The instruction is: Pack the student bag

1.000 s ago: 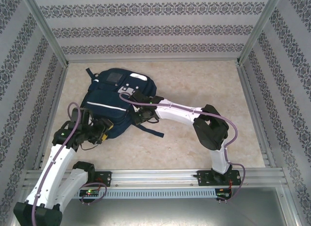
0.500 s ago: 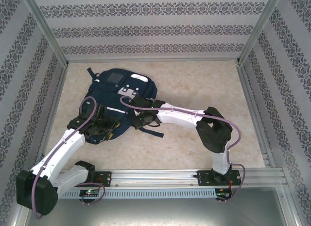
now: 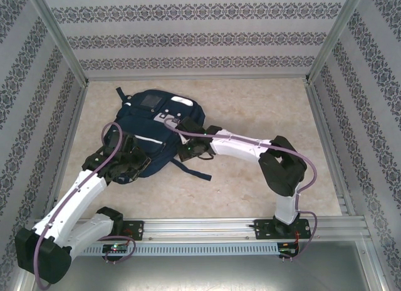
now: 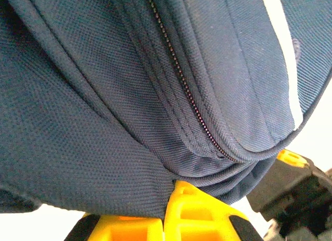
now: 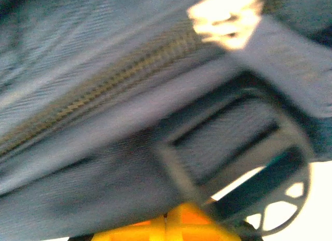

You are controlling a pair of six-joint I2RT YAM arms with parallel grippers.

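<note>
Here's the student bag (image 3: 147,131), lying flat on the counter (image 3: 263,109), and both arms are working its near side. The left gripper (image 3: 128,163) is at the bag's near left corner. From the left wrist its yellow fingers (image 4: 179,210) are pressed together with a fold of navy cloth pinched between them, so that's a closed grip on the bag itself. Just above that fold the zip (image 4: 181,80) runs with its teeth meshed all along the visible stretch.

The right gripper (image 3: 191,150) is at the bag's near right edge, beside the loose strap (image 3: 194,172) trailing off the bag. It's closed too, fingers together under the fabric, but the right wrist view is blurred and I can't tell if any cloth is caught. A strap buckle (image 5: 244,163) sits close by it.

My read is that this is a bag-handling step, getting a hold on the fabric near the zip. The next move is for both grippers to open and let go, the right one first
</note>
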